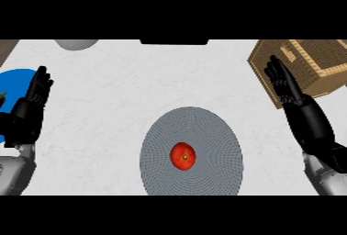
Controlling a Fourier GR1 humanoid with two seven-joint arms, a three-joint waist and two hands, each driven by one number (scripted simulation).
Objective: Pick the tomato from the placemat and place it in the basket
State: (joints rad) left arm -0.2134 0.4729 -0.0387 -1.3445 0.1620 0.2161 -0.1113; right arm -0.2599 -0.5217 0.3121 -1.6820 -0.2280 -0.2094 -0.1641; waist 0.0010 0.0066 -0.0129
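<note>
Tomato (183, 156) sits mid placemat (203, 124); basket (318, 69) up-right of placemat. Left robot hand (32, 110) & right robot hand (288, 89) flank placemat, fingers straight, holding nothing.

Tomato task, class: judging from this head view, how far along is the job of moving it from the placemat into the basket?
Nothing looks done yet: the tomato lies on the round grey placemat. Nothing is in hand: the left hand shows open at the left edge, and the right hand shows open in front of the basket. Everything is left: reach, grasp, carry and place it in the basket.
</note>
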